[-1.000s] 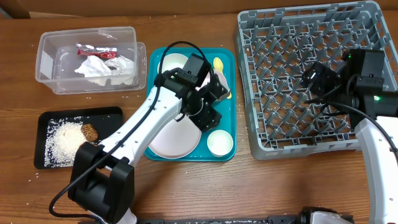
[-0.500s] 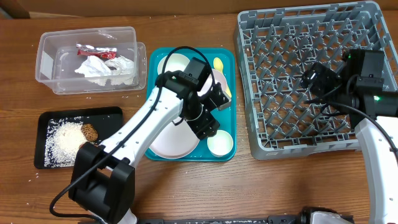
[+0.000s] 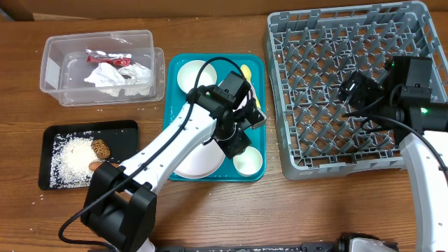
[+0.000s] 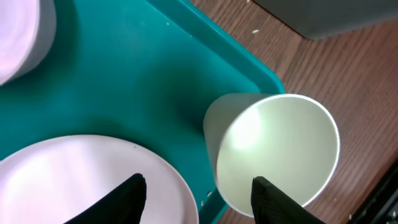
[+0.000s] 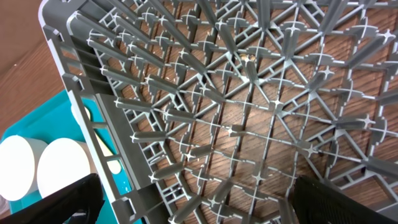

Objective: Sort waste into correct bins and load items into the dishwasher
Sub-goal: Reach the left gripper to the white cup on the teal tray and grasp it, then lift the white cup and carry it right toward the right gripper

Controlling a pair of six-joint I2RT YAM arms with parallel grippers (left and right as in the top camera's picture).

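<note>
While the left gripper point(image 4: 198, 190) hangs part-open and empty at the small white cup point(image 4: 280, 149) | right gripper point(image 5: 196, 190) gapes wide, empty, over dish rack point(image 5: 249, 93).

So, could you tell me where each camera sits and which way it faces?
Overhead: above the table, looking straight down on tub, black tray, teal tray, rack; shows both arms, left gripper, right gripper.
Left wrist: on the left arm, looking down between its fingertips at cup and plate.
Right wrist: on the right arm, looking down into the rack; fingertips at the bottom corners.
Shared: overhead and left wrist both show the cup; overhead and right wrist the rack.
</note>
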